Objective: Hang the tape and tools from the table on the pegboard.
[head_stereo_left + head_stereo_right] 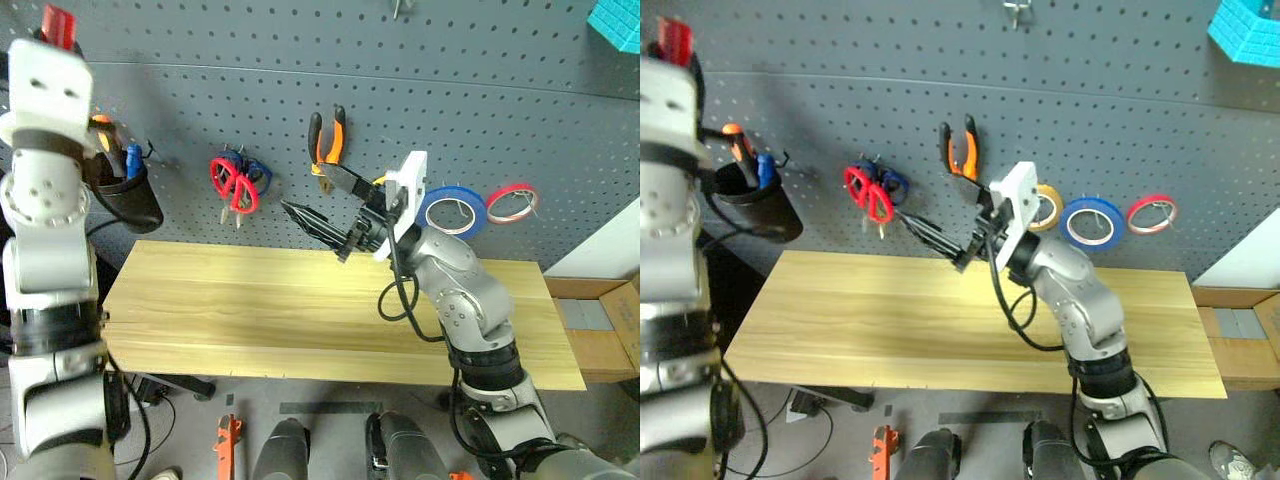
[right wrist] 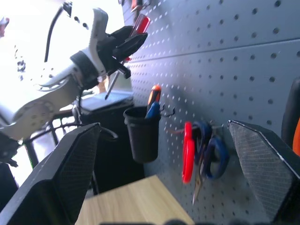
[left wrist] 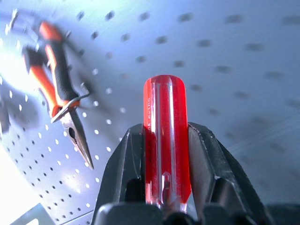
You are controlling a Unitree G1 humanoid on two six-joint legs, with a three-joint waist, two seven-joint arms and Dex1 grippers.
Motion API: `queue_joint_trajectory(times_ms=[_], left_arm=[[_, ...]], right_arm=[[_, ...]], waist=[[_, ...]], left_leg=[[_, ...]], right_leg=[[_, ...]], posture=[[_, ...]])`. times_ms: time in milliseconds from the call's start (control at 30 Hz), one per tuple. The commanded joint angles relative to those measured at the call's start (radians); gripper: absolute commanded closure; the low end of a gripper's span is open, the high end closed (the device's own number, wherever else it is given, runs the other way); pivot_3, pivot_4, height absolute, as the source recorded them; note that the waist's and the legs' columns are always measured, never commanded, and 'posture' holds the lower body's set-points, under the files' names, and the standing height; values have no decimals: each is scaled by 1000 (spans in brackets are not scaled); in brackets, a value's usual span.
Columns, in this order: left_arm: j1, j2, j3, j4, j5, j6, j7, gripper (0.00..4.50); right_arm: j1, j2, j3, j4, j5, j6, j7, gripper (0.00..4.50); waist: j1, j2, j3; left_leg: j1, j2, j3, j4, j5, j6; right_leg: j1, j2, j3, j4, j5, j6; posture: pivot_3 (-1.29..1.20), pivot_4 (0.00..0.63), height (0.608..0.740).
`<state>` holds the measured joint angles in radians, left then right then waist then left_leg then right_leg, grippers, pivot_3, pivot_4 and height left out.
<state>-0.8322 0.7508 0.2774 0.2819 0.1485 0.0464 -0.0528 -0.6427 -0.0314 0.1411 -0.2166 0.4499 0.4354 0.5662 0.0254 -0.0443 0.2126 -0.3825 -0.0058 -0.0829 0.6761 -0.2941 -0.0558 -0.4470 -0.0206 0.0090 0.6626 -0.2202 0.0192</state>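
My left gripper (image 3: pixel 165 131) is shut on the red handle of the slim screwdriver (image 3: pixel 166 136), held high at the far left in front of the pegboard (image 1: pixel 480 90). My right gripper (image 1: pixel 304 188) stands open and empty above the table's (image 1: pixel 250 300) back edge, just below the hanging orange and black pliers (image 1: pixel 328 140). To its left, the red-handled scissors (image 1: pixel 235 188) hang over blue-handled ones. To the right of my right wrist, the blue tape (image 1: pixel 452 210) hangs on a hook.
A black cup (image 1: pixel 128 198) on the pegboard holds orange- and blue-handled tools. A yellow tape ring (image 1: pixel 1045 205) and a red one (image 1: pixel 511 203) flank the blue tape. A cardboard box (image 1: pixel 600 320) stands right of the table, and an orange tool (image 1: pixel 228 445) lies on the floor.
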Motion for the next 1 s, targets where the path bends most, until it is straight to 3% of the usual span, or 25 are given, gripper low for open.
queue_joint_trajectory(times_ms=[33, 233, 533, 800, 1000], left_arm=[[-62, 5, 4, 130, -23, -96, 12, 3631], [-118, -26, 26, 318, -103, -129, -4, 3631], [-119, -62, 22, 327, -138, -135, 3, 3631], [-250, -28, 22, 441, -153, -220, -16, 3631], [-239, -33, 20, 477, -163, -263, -25, 3631]], right_arm=[[-13, -1, -2, -12, -30, -53, -18, 0], [1, -1, 0, -21, -49, -60, -39, 0], [22, -6, 19, -24, -61, -66, -43, 0], [-3, 13, 16, 15, -76, -95, -43, 0], [-5, 15, 13, 24, -78, -103, -49, 0]], waist=[[-1, 0, -1], [-2, 0, -1], [4, -1, -2], [2, -3, -5], [-1, -3, -5]], left_leg=[[0, 0, 0, 0, 0, 0], [-1, 0, 2, 0, 0, 0], [0, -1, 0, 2, 0, 2], [0, -1, 0, 3, 0, 2], [1, 0, 1, 2, 0, 2]], right_leg=[[0, 0, 0, 0, 0, 0], [-2, 0, 2, 1, 0, 0], [0, 0, 1, 3, 0, 0], [0, 0, 0, 4, 0, 0], [0, 1, 1, 4, 0, 0]], posture=[[111, 115, 740], [104, 136, 740], [122, 139, 740], [135, 134, 740], [129, 144, 740]])
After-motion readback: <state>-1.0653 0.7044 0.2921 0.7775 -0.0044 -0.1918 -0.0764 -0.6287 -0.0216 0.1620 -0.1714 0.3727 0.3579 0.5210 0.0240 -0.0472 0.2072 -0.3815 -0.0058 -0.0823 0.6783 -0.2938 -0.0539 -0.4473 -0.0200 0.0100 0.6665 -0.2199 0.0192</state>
